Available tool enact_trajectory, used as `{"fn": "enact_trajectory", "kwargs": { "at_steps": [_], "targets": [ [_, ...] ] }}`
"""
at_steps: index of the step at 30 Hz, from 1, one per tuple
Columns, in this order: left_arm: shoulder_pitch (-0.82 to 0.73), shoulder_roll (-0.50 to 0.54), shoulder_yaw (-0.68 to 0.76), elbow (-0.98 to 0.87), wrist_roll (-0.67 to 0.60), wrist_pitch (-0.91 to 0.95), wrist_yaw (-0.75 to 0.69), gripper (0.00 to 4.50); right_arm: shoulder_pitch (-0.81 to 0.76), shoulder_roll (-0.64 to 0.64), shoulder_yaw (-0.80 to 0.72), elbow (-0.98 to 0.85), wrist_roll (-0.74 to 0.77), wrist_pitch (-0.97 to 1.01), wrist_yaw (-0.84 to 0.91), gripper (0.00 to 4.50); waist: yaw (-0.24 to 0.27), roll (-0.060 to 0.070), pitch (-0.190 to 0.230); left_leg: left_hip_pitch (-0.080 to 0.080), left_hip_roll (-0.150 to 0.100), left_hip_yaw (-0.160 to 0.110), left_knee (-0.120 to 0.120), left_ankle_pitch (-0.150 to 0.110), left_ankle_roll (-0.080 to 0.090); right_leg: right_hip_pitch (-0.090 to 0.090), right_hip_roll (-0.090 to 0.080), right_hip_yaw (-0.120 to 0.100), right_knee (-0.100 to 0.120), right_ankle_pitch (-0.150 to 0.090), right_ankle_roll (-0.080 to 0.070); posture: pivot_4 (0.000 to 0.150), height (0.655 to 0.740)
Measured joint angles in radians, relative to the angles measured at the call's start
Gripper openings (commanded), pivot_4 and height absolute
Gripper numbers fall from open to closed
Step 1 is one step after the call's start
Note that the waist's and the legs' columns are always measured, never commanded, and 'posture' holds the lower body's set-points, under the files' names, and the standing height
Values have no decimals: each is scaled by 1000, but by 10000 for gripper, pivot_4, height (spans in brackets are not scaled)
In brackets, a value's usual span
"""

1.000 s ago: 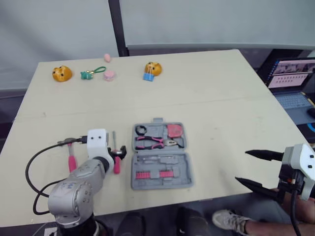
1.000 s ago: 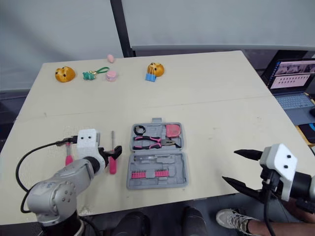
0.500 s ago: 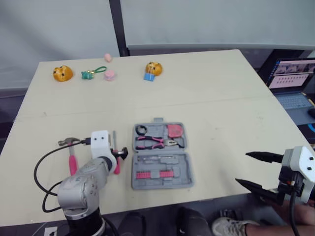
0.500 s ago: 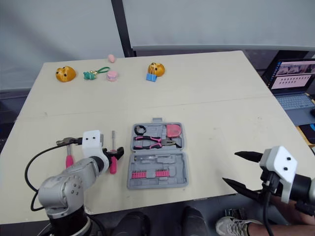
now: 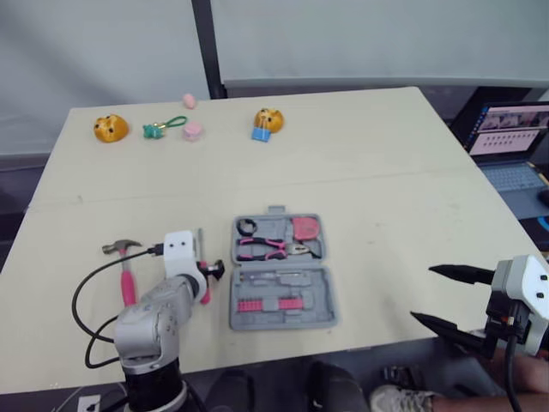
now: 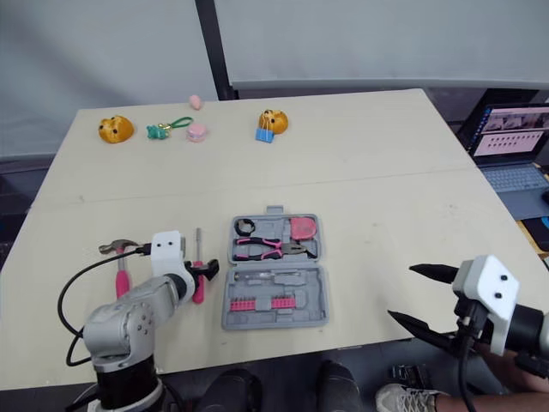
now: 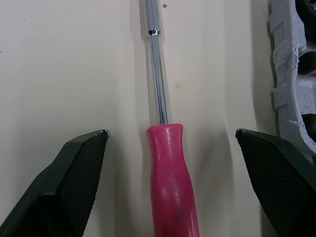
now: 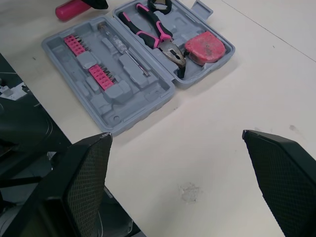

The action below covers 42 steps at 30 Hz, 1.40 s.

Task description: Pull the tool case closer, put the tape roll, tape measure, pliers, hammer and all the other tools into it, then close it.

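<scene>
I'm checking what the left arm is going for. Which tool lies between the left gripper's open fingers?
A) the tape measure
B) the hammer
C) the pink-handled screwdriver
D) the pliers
C: in the left wrist view the pink-handled screwdriver lies flat inside the open left gripper, with a gap on either side.

Open tool case (image 6: 305, 290) beside screwdriver (image 6: 198, 292)
</scene>
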Motion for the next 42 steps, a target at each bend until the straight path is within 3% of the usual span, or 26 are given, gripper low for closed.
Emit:
{"fn": "enact_trajectory", "kwargs": {
  "at_steps": [6,11,18,23,27,33,42],
  "targets": [
    [4,6,0,2,3,-16,-11,44755,7,1,0,-17,0,1,-3,45000,8,0,0,0,0,0,0,0,0,0,0,0,1,0,0,1500,7400],
    [5,48,39,-102,-3,70,-52,44755,7,6,0,-20,2,0,-7,45000,11,0,0,-1,0,0,0,0,0,-1,0,0,0,0,0,1500,7400],
    [-29,236,120,-299,-59,235,-197,44755,-38,4,31,-6,1,-9,-4,45000,10,0,0,-1,0,-1,0,0,0,0,0,0,1,0,0,1500,7400],
    [89,428,229,-320,-87,253,-310,44755,-121,-2,132,33,-3,-26,-1,45000,-12,0,0,-1,1,-2,0,0,0,-1,0,0,1,0,-1,1500,7400],
    [161,493,333,-311,-116,238,-406,44755,-183,-4,185,54,-5,-25,-1,45000,-9,0,0,-1,0,-3,0,0,0,-1,0,0,0,0,-1,1500,7400],
    [263,467,434,-276,-131,189,-471,44755,-237,-12,215,54,6,-13,-1,45000,-7,-1,1,-2,0,-3,0,0,0,-1,-1,-1,0,0,-1,1500,7400],
    [203,375,475,-208,-102,158,-405,44755,-278,-21,249,57,6,2,-8,45000,-8,-1,0,-1,0,-3,0,0,0,-1,0,-1,1,0,-1,1500,7400]
  ]
}}
